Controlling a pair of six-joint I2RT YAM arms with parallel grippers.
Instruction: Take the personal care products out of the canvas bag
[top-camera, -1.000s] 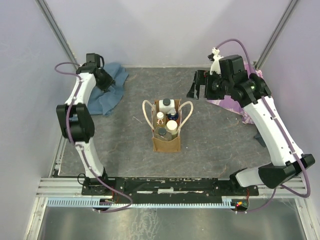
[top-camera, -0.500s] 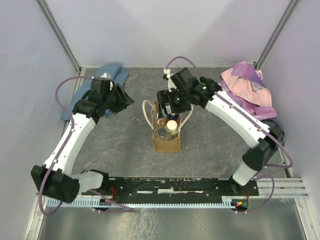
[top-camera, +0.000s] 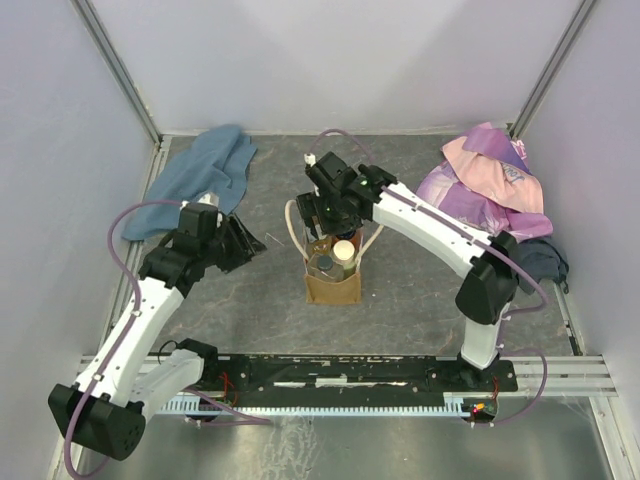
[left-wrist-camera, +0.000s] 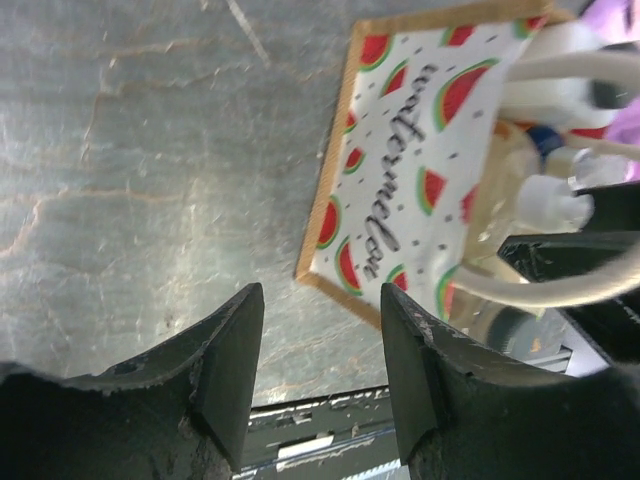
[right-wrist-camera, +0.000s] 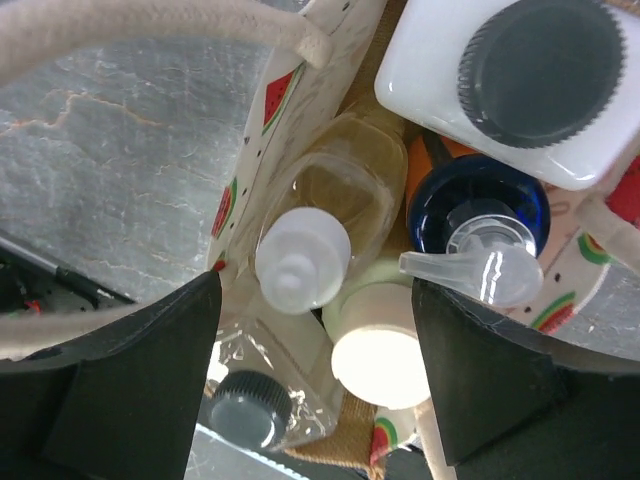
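The canvas bag (top-camera: 333, 288) stands upright mid-table, cream handles spread, its watermelon-print side (left-wrist-camera: 400, 170) facing my left wrist camera. Inside are the personal care products: a white rectangular bottle with a dark cap (right-wrist-camera: 520, 80), a blue-capped pump bottle (right-wrist-camera: 478, 215), a clear bottle with a white cap (right-wrist-camera: 300, 262), a cream-capped one (right-wrist-camera: 380, 358) and a dark-lidded jar (right-wrist-camera: 250, 405). My right gripper (right-wrist-camera: 312, 300) (top-camera: 322, 212) hovers open just over the bag's mouth, straddling the white and cream caps. My left gripper (left-wrist-camera: 320, 300) (top-camera: 238, 245) is open and empty, left of the bag.
A blue cloth (top-camera: 200, 175) lies at the back left and a pink-purple cloth (top-camera: 490, 175) at the back right, with a dark bundle (top-camera: 540, 262) beside it. The black base rail (top-camera: 340, 372) runs along the near edge.
The right arm swung from the back right to above the bag and its jaws narrowed somewhat. The left arm came forward from the blue cloth toward the bag's left side.
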